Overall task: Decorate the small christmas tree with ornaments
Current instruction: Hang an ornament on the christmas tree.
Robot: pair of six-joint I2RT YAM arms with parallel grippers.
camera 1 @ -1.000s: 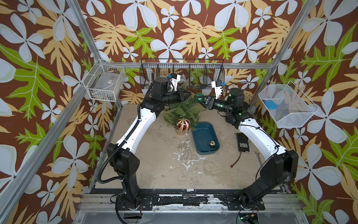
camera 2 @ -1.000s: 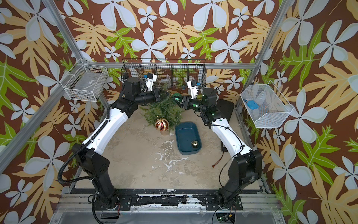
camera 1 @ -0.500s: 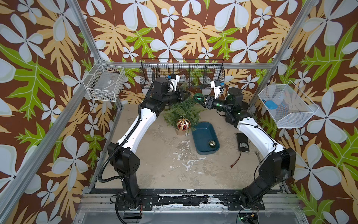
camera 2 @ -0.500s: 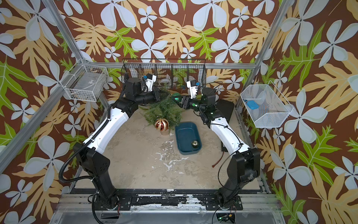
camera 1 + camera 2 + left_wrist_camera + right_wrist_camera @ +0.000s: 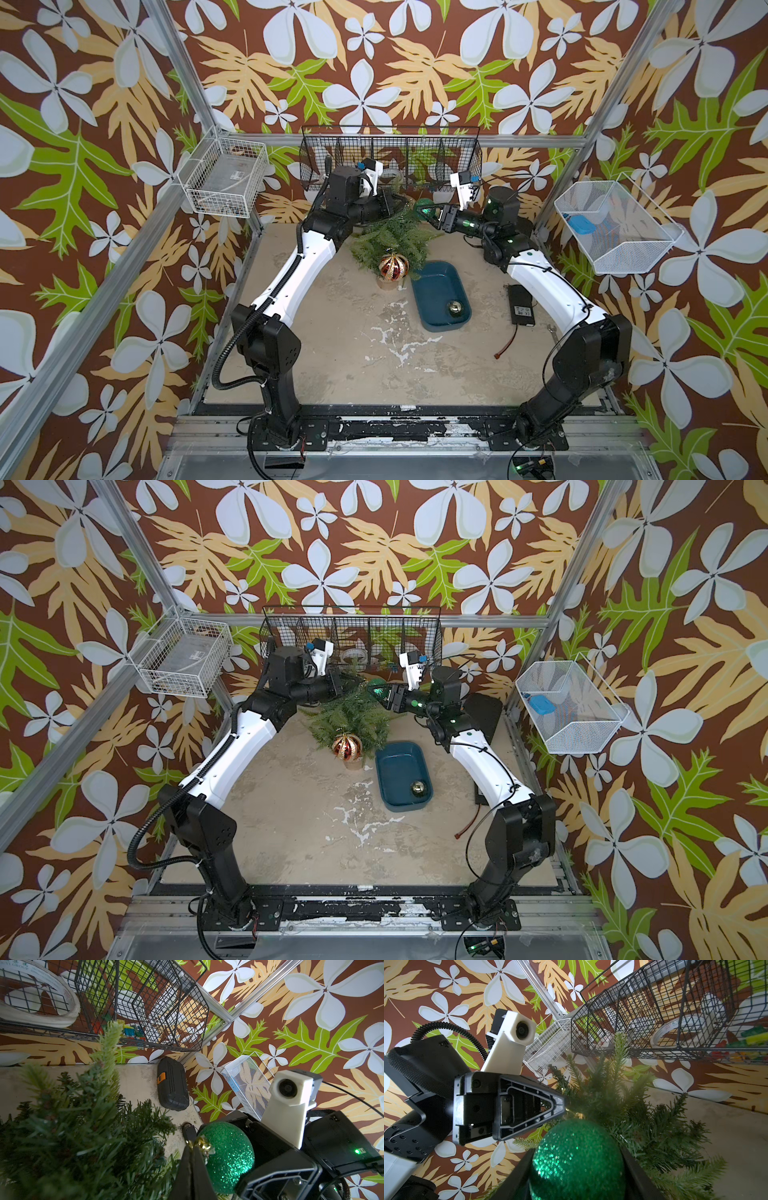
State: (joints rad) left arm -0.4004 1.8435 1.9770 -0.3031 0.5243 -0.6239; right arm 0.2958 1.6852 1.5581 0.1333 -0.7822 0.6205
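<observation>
The miniature green pine tree [image 5: 390, 241] stands on the scuffed beige tabletop [image 5: 332, 353] (floral-papered walls [image 5: 374, 62] surround it). At its top, the right gripper [image 5: 433, 212] is clamped on the green glitter ball [image 5: 577, 1159]; the left gripper [image 5: 191, 1148], fingers together, meets the ball's gold cap [image 5: 202, 1145].

Striped ball [image 5: 393, 266] hangs low on the tree [image 5: 390, 241]; green glitter ball [image 5: 424, 206] beside treetop; gold ball [image 5: 454, 307] in tray [image 5: 436, 286]

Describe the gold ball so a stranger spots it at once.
Start at the small christmas tree at the table's back; a blue tray lies beside its pot. The gold ball sits alone in the tray's near corner, smaller than the striped ball on the tree and shiny gold.
</observation>
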